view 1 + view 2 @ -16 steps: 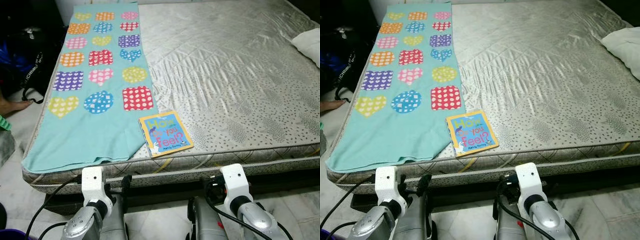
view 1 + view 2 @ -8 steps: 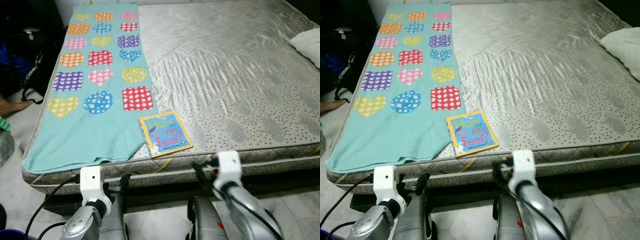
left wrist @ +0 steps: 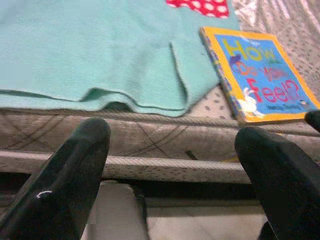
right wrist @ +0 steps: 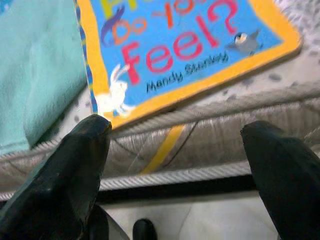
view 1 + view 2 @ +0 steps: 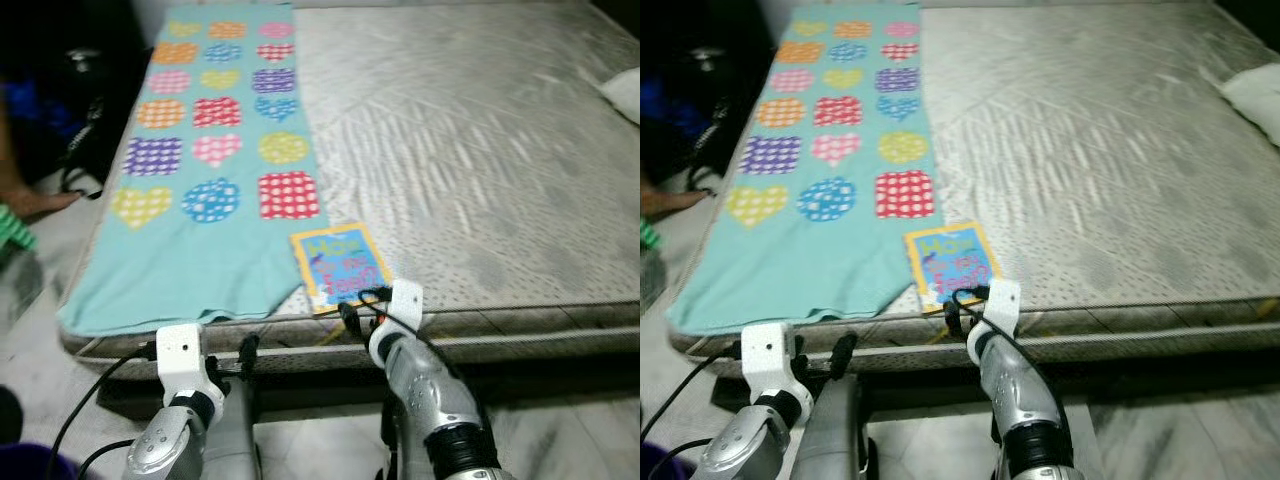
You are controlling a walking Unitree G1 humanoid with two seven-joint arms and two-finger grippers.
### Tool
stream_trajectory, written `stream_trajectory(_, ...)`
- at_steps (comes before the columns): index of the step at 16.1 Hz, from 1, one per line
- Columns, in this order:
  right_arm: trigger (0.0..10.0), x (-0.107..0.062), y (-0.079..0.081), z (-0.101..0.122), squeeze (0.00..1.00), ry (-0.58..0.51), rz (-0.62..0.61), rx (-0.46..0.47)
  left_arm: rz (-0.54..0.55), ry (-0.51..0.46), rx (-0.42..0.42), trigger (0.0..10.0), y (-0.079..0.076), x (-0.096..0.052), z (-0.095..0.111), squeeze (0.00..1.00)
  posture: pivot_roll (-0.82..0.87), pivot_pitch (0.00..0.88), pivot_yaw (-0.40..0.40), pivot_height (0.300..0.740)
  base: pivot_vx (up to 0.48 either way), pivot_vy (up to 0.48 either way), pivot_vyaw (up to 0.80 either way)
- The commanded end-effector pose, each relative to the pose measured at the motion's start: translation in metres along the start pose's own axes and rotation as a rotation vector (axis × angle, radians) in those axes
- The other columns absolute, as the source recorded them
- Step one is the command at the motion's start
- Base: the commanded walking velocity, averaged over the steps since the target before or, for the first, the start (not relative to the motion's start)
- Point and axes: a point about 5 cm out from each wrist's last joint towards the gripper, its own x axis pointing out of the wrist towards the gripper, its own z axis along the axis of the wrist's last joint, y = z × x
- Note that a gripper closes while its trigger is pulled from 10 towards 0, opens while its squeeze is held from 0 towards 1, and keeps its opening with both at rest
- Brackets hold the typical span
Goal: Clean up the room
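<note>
Lying flat at the near edge of the bed (image 5: 520, 150), the picture book (image 5: 340, 267) sits just ahead of the right gripper (image 5: 362, 305), and that short gap is what the coming move turns on. The book's near corner almost reaches the mattress piping, and its left side touches, or perhaps just overlaps, the edge of the teal blanket (image 5: 190, 250) with the dotted hearts. Its long axis runs away from the robot and leans a little to the left, so the jaws meet a short edge first.

The right arm is plainly the nearer one: its wrist is at the mattress rim directly below the book. The left gripper (image 5: 840, 355) hangs higher and well to the left, in front of the blanket's hem, so I judge it idle for this step.

From the right wrist view the jaws stand wide, one finger (image 4: 75, 165) on each side of the frame, with the book's near edge between and slightly above them; the cover is close enough to read there, while the head views are blurred. The left wrist view shows its own jaws wide too, and it shows the book's thickness and the blanket's folded hem, which the head views flatten.
</note>
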Motion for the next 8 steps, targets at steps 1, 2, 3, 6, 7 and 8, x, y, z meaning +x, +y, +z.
stream_trajectory(1, 10.0, 0.001, 0.013, -0.006, 0.00, -0.002, 0.035, 0.008, 0.007, 0.005, 0.010, 10.0, 0.004, -0.002, -0.001, 0.00, 0.06, 0.118, 0.018, 0.590, 0.000, 0.000, 0.00)
stream_trajectory(2, 10.0, 0.000, 0.011, -0.007, 0.00, -0.002, 0.034, 0.008, 0.007, 0.005, 0.011, 10.0, 0.004, -0.001, -0.001, 0.00, 0.06, 0.117, 0.018, 0.590, 0.000, 0.000, 0.00)
stream_trajectory(3, 10.0, 0.001, 0.006, -0.007, 0.00, -0.005, 0.027, 0.011, 0.008, 0.006, 0.013, 10.0, 0.005, 0.000, -0.001, 0.00, 0.05, 0.112, 0.021, 0.590, 0.000, 0.000, 0.00)
stream_trajectory(6, 10.0, -0.001, -0.015, 0.006, 0.00, -0.085, -0.030, -0.016, -0.016, -0.012, 0.014, 10.0, -0.002, 0.008, 0.003, 0.00, 0.03, 0.085, 0.029, 0.590, 0.000, 0.000, 0.00)
stream_trajectory(7, 10.0, -0.005, -0.019, 0.020, 0.00, -0.160, -0.037, -0.047, -0.027, -0.013, 0.012, 10.0, -0.003, 0.013, 0.004, 0.00, 0.01, 0.071, 0.030, 0.590, 0.000, 0.000, 0.00)
stream_trajectory(8, 10.0, -0.011, -0.024, 0.032, 0.00, -0.222, -0.033, -0.073, -0.061, -0.011, -0.007, 10.0, -0.005, 0.016, 0.004, 0.00, 0.00, 0.060, 0.031, 0.590, 0.000, 0.000, 0.00)
